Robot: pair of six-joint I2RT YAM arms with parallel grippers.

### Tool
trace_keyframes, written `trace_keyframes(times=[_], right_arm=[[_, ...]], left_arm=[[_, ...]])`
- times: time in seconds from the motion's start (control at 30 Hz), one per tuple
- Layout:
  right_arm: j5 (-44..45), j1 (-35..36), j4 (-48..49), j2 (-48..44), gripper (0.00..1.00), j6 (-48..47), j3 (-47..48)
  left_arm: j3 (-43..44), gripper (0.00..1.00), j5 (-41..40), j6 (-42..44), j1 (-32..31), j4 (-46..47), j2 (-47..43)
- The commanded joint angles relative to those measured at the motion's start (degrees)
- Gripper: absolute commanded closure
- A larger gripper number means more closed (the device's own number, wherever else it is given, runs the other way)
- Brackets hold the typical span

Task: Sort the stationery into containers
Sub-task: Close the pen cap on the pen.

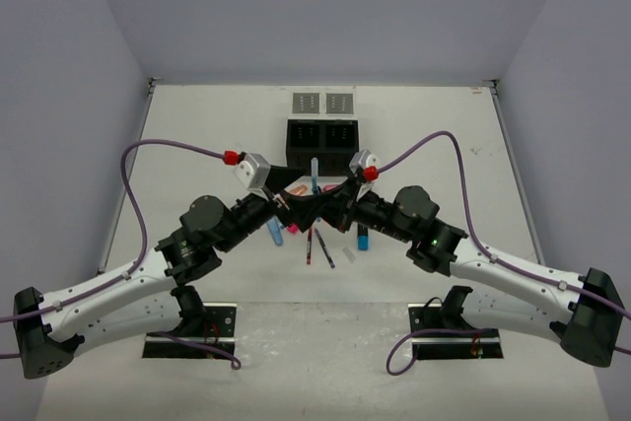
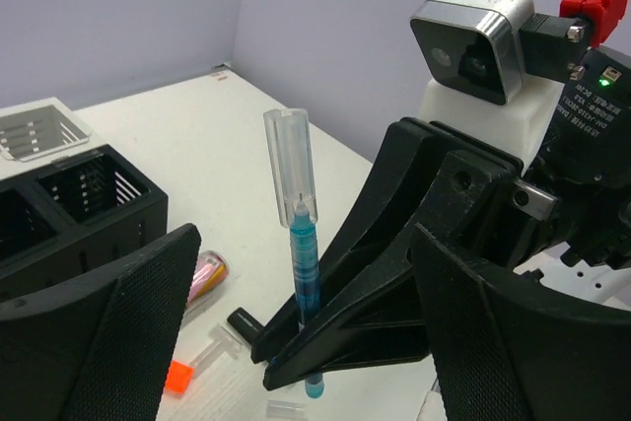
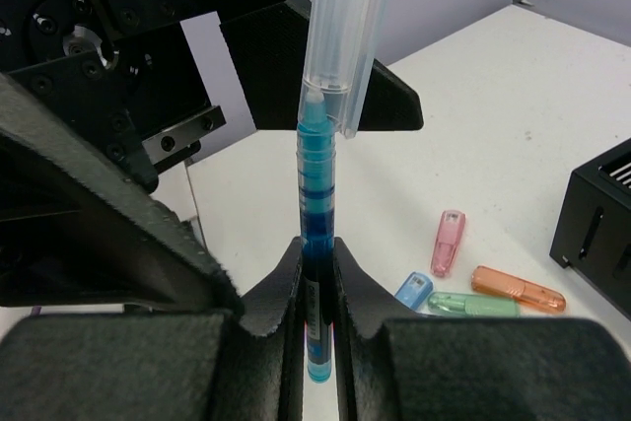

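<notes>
A blue pen [image 3: 317, 194] with a clear cap [image 3: 345, 27] on its top stands upright above the table, and my right gripper [image 3: 317, 258] is shut on its lower barrel. My left gripper [image 2: 308, 263] is open, its two pads [image 2: 99, 332] wide apart either side of the pen [image 2: 306, 273] and touching nothing. From above, both grippers meet at the pen [image 1: 314, 179], just in front of the black two-compartment box [image 1: 322, 135]. Two grey trays [image 1: 323, 103] sit behind the box. Pink [image 3: 448, 242], blue [image 3: 414, 289], green [image 3: 473, 304] and orange [image 3: 518, 288] highlighters lie on the table.
Below the grippers lie a red pen [image 1: 309, 244], a dark pen [image 1: 324, 248], a pink-gold tube [image 2: 207, 273], an orange-tipped clear piece [image 2: 182, 372] and a small black piece [image 2: 245, 322]. Grey walls close in the table on three sides.
</notes>
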Motion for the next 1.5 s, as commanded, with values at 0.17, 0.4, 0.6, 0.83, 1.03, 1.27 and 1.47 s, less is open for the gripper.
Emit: trace_keyframes(times=[0.17, 0.4, 0.6, 0.83, 1.03, 1.27, 1.47], right_arm=[[0.3, 0.0, -3.2, -0.2, 1.0, -4.1, 4.1], [0.4, 0.0, -5.2, -0.1, 1.0, -5.0, 4.7], [0.6, 0.1, -7.8, 0.5, 1.0, -5.4, 6.3], [1.3, 0.0, -8.9, 0.2, 1.0, -5.6, 6.5], [0.1, 0.0, -9.9, 0.8, 1.0, -5.8, 7.2], [0.2, 0.0, -9.9, 0.9, 1.0, -5.8, 7.2], [-0.5, 0.0, -9.8, 1.3, 1.0, -5.8, 7.1]], left_arm=[[8.8, 0.0, -7.9, -1.5, -0.3, -11.9, -0.2], [17.9, 0.0, -9.8, -4.0, -0.4, -17.8, 3.7], [20.8, 0.09, -9.2, -6.0, -0.3, -21.8, 5.3], [22.9, 0.37, -9.4, -6.5, -0.3, -25.2, 7.9], [22.0, 0.43, -9.2, -6.1, -0.3, -24.3, 7.8], [21.1, 0.54, -8.8, -6.1, -0.3, -24.0, 7.9], [20.5, 0.56, -8.4, -5.8, -0.3, -23.4, 7.8]])
